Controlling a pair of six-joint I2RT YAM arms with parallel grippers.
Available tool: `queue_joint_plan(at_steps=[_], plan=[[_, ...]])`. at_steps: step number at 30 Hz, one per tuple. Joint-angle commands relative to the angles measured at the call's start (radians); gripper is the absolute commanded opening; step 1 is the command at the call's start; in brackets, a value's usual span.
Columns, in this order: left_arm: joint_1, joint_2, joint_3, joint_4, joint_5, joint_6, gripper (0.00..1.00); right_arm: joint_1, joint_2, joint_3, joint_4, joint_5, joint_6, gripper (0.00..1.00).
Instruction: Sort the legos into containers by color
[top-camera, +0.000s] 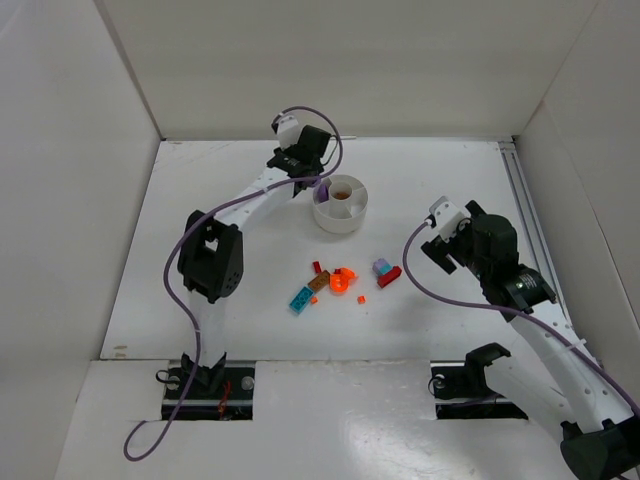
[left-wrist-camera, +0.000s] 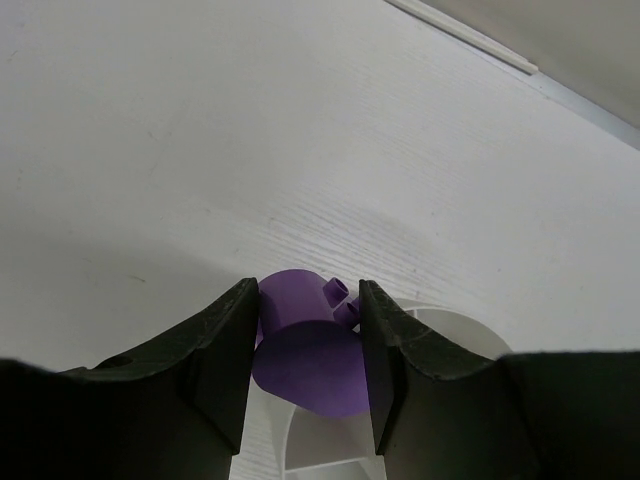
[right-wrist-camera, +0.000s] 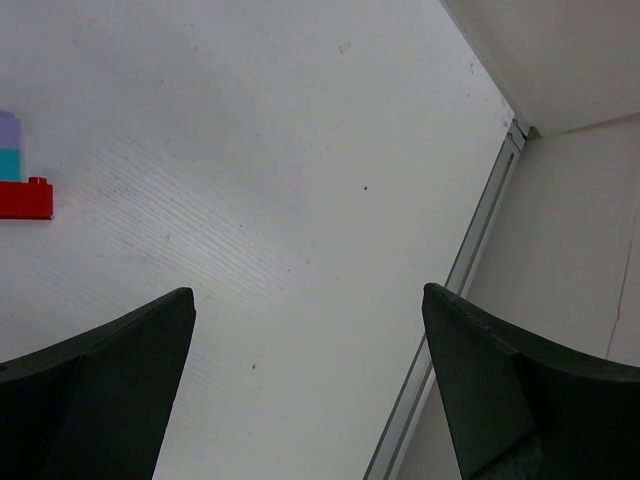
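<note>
My left gripper (top-camera: 312, 181) is shut on a purple lego (left-wrist-camera: 310, 360), a rounded piece with small studs, held over the left rim of the white dish (top-camera: 340, 226). In the left wrist view the dish's rim (left-wrist-camera: 455, 326) and a wedge section show under the piece. A brownish piece (top-camera: 343, 196) lies in the dish's central well. Loose legos lie on the table in front of the dish: a teal one (top-camera: 300, 299), orange ones (top-camera: 343, 281), a brown one (top-camera: 320, 283), a lilac-and-teal stack (top-camera: 382, 267) and a red brick (top-camera: 389, 277). My right gripper (top-camera: 438, 250) hangs open to their right, nothing between its fingers.
A metal rail (top-camera: 520, 200) runs along the table's right edge, next to the right wall. White walls close in the table at the back and on both sides. The red brick (right-wrist-camera: 25, 198) and the stack (right-wrist-camera: 9, 146) sit at the left edge of the right wrist view.
</note>
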Motion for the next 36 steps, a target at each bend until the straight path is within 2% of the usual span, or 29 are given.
queue_joint_plan(at_steps=[1, 5, 7, 15, 21, 23, 27, 36], plan=[[-0.030, -0.007, 0.072, 0.011, -0.057, 0.024, 0.20, -0.006, -0.008, 0.043, 0.003, 0.023, 0.022, 0.99], [-0.039, 0.028, 0.111, 0.000, -0.057, 0.024, 0.20, -0.006, 0.002, 0.043, 0.003, 0.032, 0.022, 0.99], [-0.050, 0.053, 0.121, -0.009, -0.067, 0.024, 0.23, -0.006, 0.002, 0.043, 0.003, 0.032, 0.022, 0.99], [-0.093, 0.103, 0.187, -0.098, -0.161, -0.001, 0.25, -0.006, 0.002, 0.043, 0.003, 0.042, 0.022, 0.99], [-0.114, 0.093, 0.197, -0.130, -0.234, -0.027, 0.47, -0.006, 0.002, 0.043, 0.003, 0.032, 0.022, 0.99], [-0.136, 0.083, 0.178, -0.141, -0.259, -0.027, 0.48, -0.006, 0.002, 0.043, 0.003, 0.032, 0.022, 0.99], [-0.145, 0.073, 0.160, -0.141, -0.259, -0.027, 0.58, -0.006, -0.008, 0.043, 0.003, 0.023, 0.022, 0.99], [-0.145, 0.010, 0.099, -0.081, -0.210, 0.016, 0.58, -0.006, -0.026, 0.034, 0.003, 0.014, 0.022, 0.99]])
